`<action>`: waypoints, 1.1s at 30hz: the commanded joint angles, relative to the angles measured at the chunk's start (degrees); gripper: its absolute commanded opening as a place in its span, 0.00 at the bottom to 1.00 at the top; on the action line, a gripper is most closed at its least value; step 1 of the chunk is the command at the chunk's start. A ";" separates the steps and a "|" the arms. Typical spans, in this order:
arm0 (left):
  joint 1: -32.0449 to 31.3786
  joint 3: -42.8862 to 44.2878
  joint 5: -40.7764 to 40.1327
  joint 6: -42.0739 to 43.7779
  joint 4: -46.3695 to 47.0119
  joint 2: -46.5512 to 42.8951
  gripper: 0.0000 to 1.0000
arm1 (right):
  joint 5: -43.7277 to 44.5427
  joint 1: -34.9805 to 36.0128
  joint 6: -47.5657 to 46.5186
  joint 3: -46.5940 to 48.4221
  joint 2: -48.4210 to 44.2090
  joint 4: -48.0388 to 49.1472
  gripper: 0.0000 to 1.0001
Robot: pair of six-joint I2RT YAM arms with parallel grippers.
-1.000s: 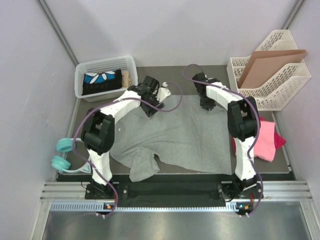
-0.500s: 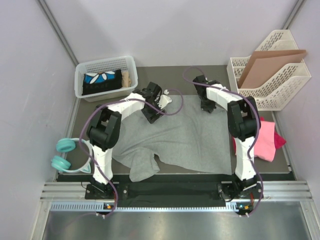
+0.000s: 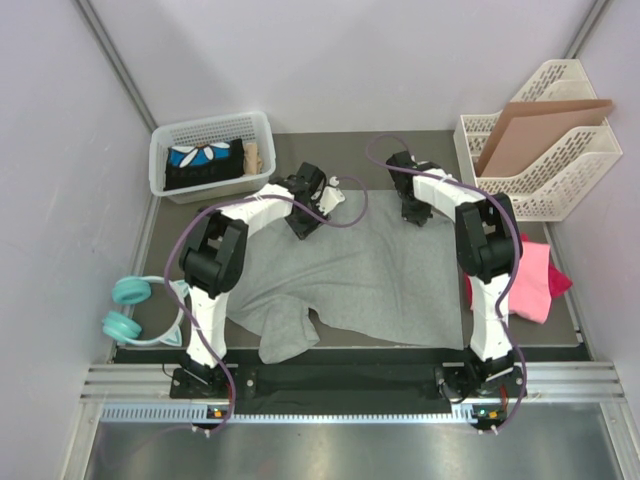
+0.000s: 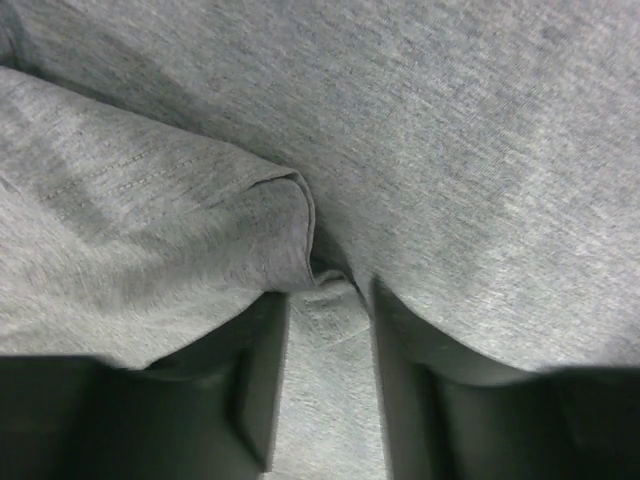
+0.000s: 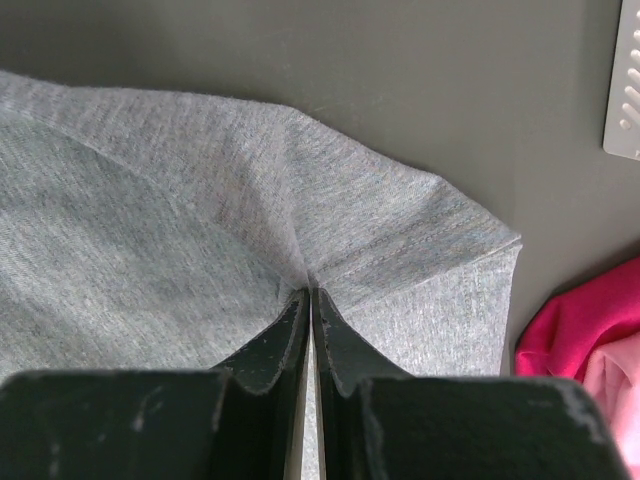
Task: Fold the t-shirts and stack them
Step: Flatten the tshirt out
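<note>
Finding left gripper (image 4: 325, 335) down at the far left edge of the plain heather grey cloth t-shirt (image 3: 370, 270), jaws standing apart, straddling a fold of fabric without clamping it. Noting that shirt lying spread across the middle of the dark table mat (image 3: 350, 150). Finding right gripper (image 5: 308, 300) at its far right corner, jaws pressed together, pinching a puckered ridge of grey cloth. Recording bright pink and magenta cloth t-shirts (image 3: 535, 278) lying at the mat's right edge.

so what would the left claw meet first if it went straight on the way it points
the grey t-shirt, most likely its folded edge just ahead of the left claw; depth is unclear
</note>
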 commanded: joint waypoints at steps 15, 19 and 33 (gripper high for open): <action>0.26 4.77 -3.31 4.79 -3.15 -2.76 0.06 | 0.64 -0.48 -0.99 1.20 -0.91 0.38 0.05; 0.52 3.63 -5.59 7.07 -3.15 -5.04 0.01 | 0.81 -0.39 -1.08 2.79 -0.73 -0.67 0.04; 2.54 4.86 -13.40 15.07 -1.93 -10.06 0.00 | 3.80 -0.48 -2.48 7.53 -3.54 -3.74 0.04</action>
